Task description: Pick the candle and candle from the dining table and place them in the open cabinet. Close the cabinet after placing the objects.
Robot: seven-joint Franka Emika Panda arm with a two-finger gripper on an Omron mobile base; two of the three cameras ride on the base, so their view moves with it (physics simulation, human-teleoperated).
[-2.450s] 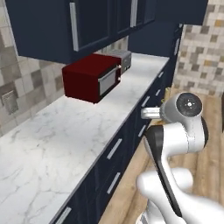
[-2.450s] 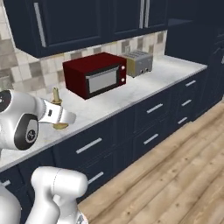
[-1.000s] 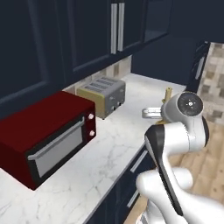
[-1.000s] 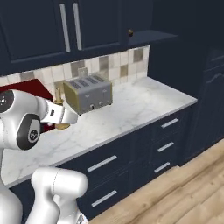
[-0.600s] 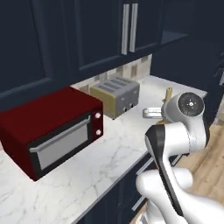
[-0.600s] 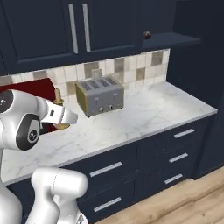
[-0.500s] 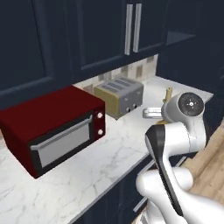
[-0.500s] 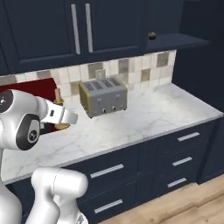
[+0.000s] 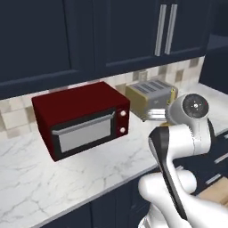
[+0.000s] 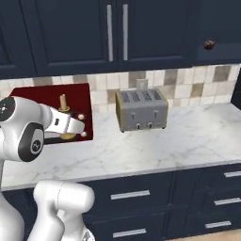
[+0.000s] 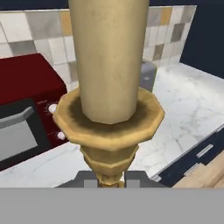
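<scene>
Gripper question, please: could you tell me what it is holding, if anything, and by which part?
The gripper holds the candle in its brass holder, shut on the holder's lower stem just under the drip cup.

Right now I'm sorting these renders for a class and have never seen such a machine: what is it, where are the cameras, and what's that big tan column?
It is a white robot arm on a drivable base in a simulated kitchen. Two cameras ride behind it, left and right; the third sits on its hand. The gripper is shut on a tan taper candle in a round-based brass holder, which looms large because the hand camera is so close. On the white marble counter stand a dark red microwave oven and a silver four-slot toaster, under navy wall cabinets.
</scene>
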